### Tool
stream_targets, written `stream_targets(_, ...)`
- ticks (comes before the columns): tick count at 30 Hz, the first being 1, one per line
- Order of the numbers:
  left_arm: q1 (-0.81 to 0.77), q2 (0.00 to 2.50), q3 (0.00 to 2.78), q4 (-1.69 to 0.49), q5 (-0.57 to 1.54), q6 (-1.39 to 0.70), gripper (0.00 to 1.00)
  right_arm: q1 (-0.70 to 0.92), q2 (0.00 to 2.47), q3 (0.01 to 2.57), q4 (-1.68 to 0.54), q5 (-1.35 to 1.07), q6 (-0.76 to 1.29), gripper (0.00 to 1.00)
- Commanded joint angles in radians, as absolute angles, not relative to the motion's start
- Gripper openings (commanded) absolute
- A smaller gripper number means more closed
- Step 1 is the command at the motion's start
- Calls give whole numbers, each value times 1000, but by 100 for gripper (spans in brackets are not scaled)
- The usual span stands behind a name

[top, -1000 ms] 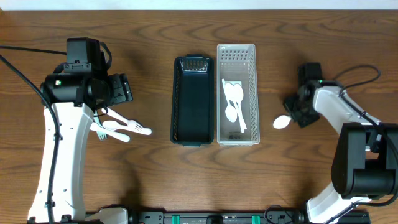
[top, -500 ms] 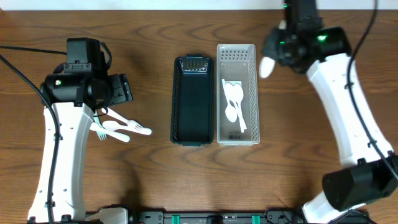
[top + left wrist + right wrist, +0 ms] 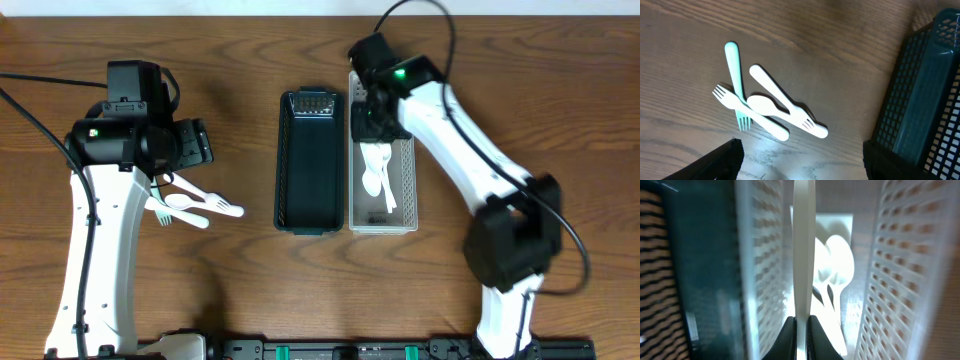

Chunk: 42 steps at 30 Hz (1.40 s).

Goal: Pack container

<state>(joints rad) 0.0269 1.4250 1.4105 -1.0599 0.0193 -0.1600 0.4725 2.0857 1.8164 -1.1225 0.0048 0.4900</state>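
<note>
Right arm is reached across the wood-grain tabletop (image 3: 560,120), elbow bent, with the right claw (image 3: 801,322) hung over the white basket (image 3: 900,255). The claw is pinched narrow on the flat white plastic handle of a spoon (image 3: 801,245), held on edge. Glossy rounded spoons (image 3: 837,260) are seen below and ahead of the claw, between perforated walls. A dark mesh basket (image 3: 310,200) is set just left of the claw. Left arm is stretched forward. The left claw (image 3: 802,167) is spread wide and empty above smooth plastic forks (image 3: 770,107), piled crosswise.
</note>
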Motion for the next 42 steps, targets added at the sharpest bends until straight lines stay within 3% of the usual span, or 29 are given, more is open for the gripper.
stream_targets(1, 28, 1431, 1411, -1066, 17, -159, 79, 471, 2148, 1818, -1127, -28, 466, 1)
stream_targets(5, 28, 1431, 1411, -1066, 17, -159, 80, 473, 2171, 1818, -1126, -31, 454, 2)
stream_targets(10, 28, 1431, 1411, -1067, 17, -159, 80, 470, 2171, 1818, -1126, -31, 431, 17)
stream_targets(11, 28, 1431, 1411, -1069, 17, -159, 84, 469, 2171, 1818, -1126, -30, 428, 17)
stream_targets(17, 28, 1431, 1411, -1075, 17, -159, 87, 437, 2164, 1819, -1126, -31, 421, 16)
stream_targets(20, 28, 1431, 1411, -1093, 17, -159, 99, 399, 2142, 1834, -1126, -31, 401, 17)
stream_targets(25, 28, 1425, 1412, -1106, 16, -173, 98, 318, 2075, 1912, -1140, -31, 332, 24)
stream_targets(28, 28, 1412, 1438, -1113, 16, -259, 100, 267, 2028, 1977, -1173, -34, 308, 27)
stream_targets(32, 28, 1407, 1525, -1163, 18, -582, 86, 207, 1967, 2015, -1187, -35, 309, 36)
stream_targets(35, 6, 1409, 1543, -1154, 29, -823, 87, 168, 1936, 2015, -1185, -35, 309, 41)
stream_targets(42, 1, 1537, 1497, -1090, -44, -969, 90, 117, 1933, 2014, -1209, -34, 309, 41)
